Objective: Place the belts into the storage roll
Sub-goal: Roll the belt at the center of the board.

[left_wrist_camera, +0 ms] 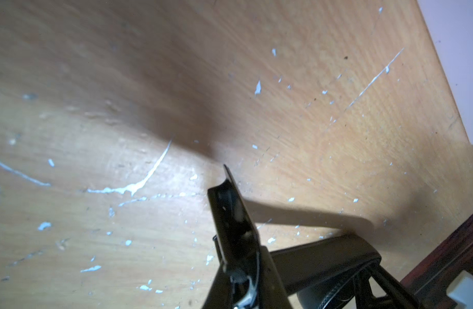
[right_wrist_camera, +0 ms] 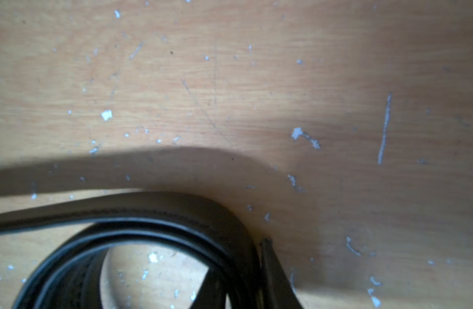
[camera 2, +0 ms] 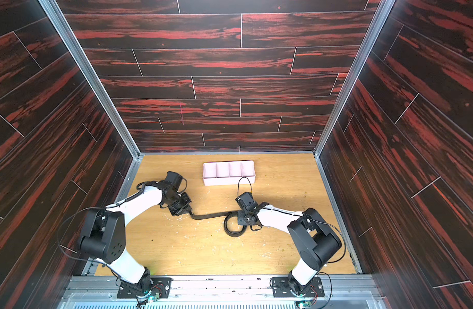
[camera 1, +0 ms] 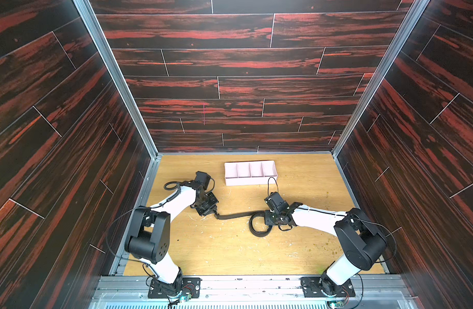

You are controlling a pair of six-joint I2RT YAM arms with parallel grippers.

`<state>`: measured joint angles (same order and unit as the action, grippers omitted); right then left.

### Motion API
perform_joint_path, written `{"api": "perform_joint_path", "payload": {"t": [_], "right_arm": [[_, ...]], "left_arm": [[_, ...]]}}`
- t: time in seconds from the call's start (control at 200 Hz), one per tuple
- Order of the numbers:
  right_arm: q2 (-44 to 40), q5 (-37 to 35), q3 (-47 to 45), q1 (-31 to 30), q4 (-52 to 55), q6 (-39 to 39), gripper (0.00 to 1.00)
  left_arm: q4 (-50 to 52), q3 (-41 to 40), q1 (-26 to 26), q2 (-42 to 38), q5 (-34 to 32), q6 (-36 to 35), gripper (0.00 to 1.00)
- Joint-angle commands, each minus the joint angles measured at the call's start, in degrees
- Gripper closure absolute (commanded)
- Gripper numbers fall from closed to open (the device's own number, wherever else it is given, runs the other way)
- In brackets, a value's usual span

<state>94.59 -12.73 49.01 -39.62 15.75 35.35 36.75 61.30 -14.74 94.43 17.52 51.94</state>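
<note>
**A:** Where is the belt (camera 1: 236, 215) to be found?

**B:** It is seen outside the storage roll (camera 1: 250, 182), which is set toward the back wall, well apart from it. In both top views one stretch is drawn out between the two arms. The rest is wound into a loose coil, laid flat on the table (camera 1: 224, 254) in front of the right arm.

**A:** How is the left gripper (camera 1: 214, 213) set?

**B:** Its jaws are drawn narrow and clamped on the belt's end. In the left wrist view the strap (left_wrist_camera: 323, 259) is seen running off from the closed fingers (left_wrist_camera: 230, 222) toward the coil, and its shadow is cast on the wood beside it.

**A:** And the right gripper (camera 1: 262, 221)?

**B:** It is lowered onto the side of the coil nearest the right arm. In the right wrist view one of its fingers (right_wrist_camera: 272, 273) is seen outside the coil's wall, touching it. A second dark shape is seen inside the loop. The wound layers (right_wrist_camera: 149, 211) are thus set between narrow jaws.

**A:** Which end is held at the left?

**B:** That cannot be told; the buckle is not made out clearly in any view.
</note>
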Motion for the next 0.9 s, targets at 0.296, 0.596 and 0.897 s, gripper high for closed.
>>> {"api": "perform_joint_path", "payload": {"t": [0.296,0.596,0.897], "right_arm": [[1.5,-12.3,-0.2,3.8,7.2,3.8,0.73],[2.8,-12.4,0.6,4.0,6.4,5.5,0.9],[5.8,-19.2,5.6,3.9,9.2,9.3,0.94]], "left_arm": [[9.9,-2.7,2.8,-3.1,-10.0,-5.0,1.0],[4.1,-6.6,1.3,-3.9,-3.3,0.3,1.0],[-2.6,-10.9,-12.2,-4.3,-1.7,11.0,1.0]]}}
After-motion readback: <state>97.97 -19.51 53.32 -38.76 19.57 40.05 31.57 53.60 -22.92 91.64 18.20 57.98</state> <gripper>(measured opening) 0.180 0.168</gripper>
